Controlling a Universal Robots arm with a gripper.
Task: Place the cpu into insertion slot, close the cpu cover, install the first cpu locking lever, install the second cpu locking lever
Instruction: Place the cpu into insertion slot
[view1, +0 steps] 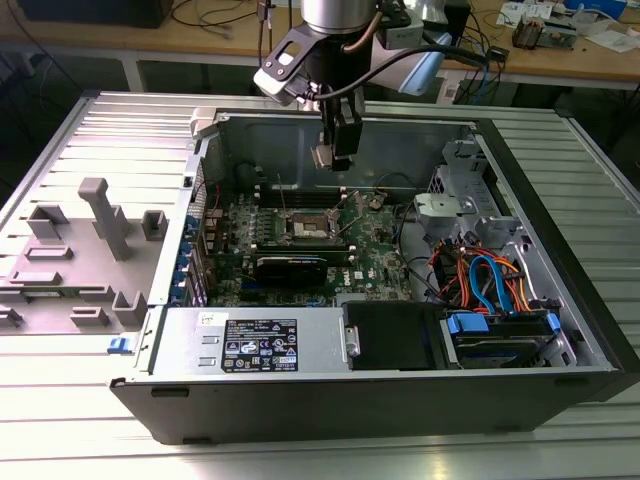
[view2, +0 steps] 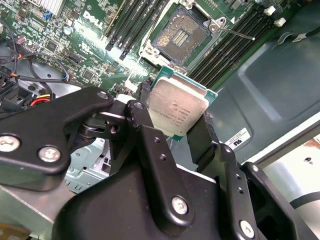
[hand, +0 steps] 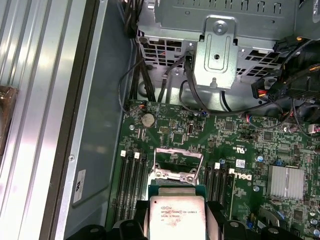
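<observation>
My gripper (view2: 176, 109) is shut on the cpu (view2: 177, 107), a small square chip with a dull silver top, clamped edge to edge between two black fingers (view2: 200, 140). In the exterior view the gripper (view1: 335, 152) holds the cpu (view1: 326, 156) in the air above the green motherboard (view1: 375, 255). Below it the insertion slot (view2: 181, 36) lies uncovered, its dark centre showing. The cpu cover (hand: 178, 160), a thin silvery frame, stands raised at the slot's edge, just beyond the cpu (hand: 176, 217). A thin locking lever (view2: 239, 34) sticks out free beside the slot.
The open case walls (view1: 330, 125) ring the board. Black memory slots (view2: 132, 22) flank the slot on both sides. A long black card (view1: 290, 268) lies nearer the front. A drive cage with orange and blue cables (view1: 480, 275) is at the exterior view's right, a grey fixture (view1: 90, 250) outside at its left.
</observation>
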